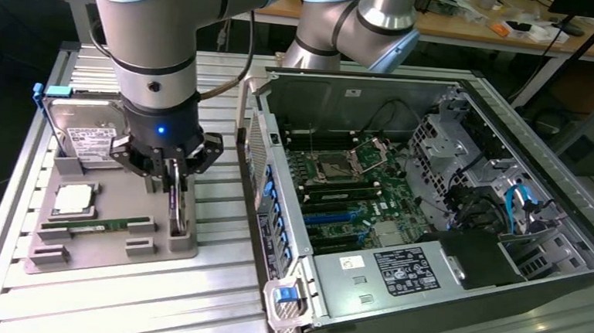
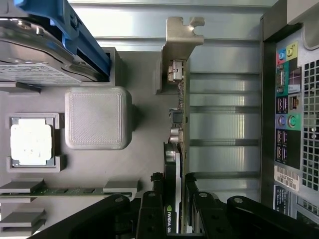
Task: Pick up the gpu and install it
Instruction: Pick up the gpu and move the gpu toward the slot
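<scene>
The gripper [image 2: 175, 199] clamps the gpu [image 2: 179, 124], which stands on edge in the grey tray [image 1: 100, 253]; its print reads NVIDIA (the rest cut off behind the fingers [image 2: 149, 211]); one memory stick [image 1: 98, 224], one CPU [image 1: 73, 198] and one hard drive [image 1: 88, 134], label unreadable, share the tray; beyond lies one open case [image 1: 353, 100].

A holder tray [image 1: 105, 262] lies on the table [image 1: 113, 306], at the exterior view's left of the open computer case [image 1: 353, 100]. On it — hard drive [image 1: 82, 134] behind, CPU [image 1: 74, 198] midway, memory stick [image 1: 98, 224] in front — the gpu [image 2: 178, 117] stands on edge nearest the case.
</scene>
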`<control>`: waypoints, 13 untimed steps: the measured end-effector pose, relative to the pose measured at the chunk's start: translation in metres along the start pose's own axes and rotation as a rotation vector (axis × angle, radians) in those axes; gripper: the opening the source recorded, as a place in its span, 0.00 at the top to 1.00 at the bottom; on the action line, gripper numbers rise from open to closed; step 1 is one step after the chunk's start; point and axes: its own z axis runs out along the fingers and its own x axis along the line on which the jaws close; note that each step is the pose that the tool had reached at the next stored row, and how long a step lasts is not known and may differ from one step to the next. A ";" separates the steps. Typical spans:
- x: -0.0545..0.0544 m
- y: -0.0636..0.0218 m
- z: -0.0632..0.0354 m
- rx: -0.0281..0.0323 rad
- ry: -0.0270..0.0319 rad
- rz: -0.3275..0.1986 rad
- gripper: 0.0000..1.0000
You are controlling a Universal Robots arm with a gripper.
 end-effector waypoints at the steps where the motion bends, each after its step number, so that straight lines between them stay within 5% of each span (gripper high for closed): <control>1: 0.000 0.0000 -0.0009 0.0000 0.0000 0.000 0.73; 13: 0.000 0.0004 -0.0134 -0.0004 0.0000 0.000 0.73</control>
